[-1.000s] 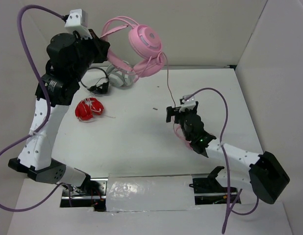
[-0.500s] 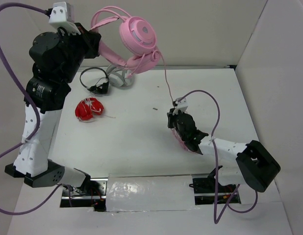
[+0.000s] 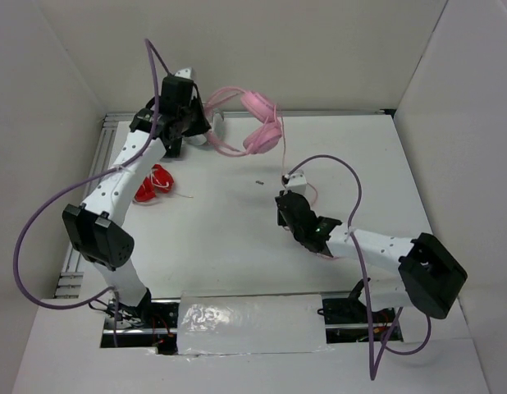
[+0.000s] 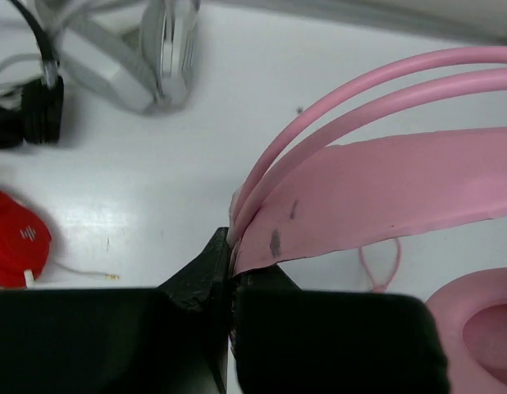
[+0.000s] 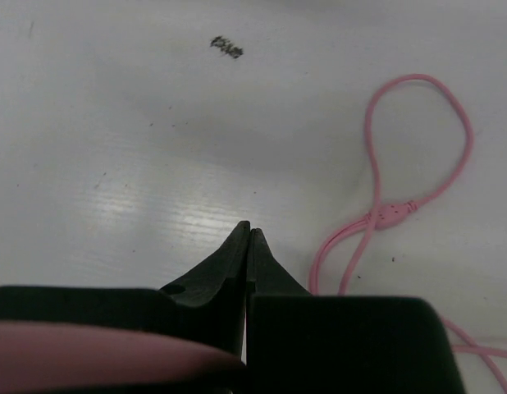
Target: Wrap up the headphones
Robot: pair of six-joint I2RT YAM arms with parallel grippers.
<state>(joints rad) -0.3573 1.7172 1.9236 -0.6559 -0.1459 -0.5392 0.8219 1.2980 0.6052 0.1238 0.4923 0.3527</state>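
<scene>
Headphones [image 3: 262, 133] are at the far centre of the table [image 3: 221, 238], headband clamped in the closed left gripper [image 4: 231, 264]. Right gripper [image 5: 248, 234] is fully closed right of centre; pink cable [image 5: 376, 215] lies just right of it.

The pink headphones [image 3: 255, 125] were clamped by the headband [image 4: 385, 197] in the left pincer's [image 4: 231, 267] closed tips, one padded earcup [image 4: 483, 328] beside it. Their thin cable [image 5: 376, 215] lay looped just beside the right pincer [image 5: 248, 234].
</scene>
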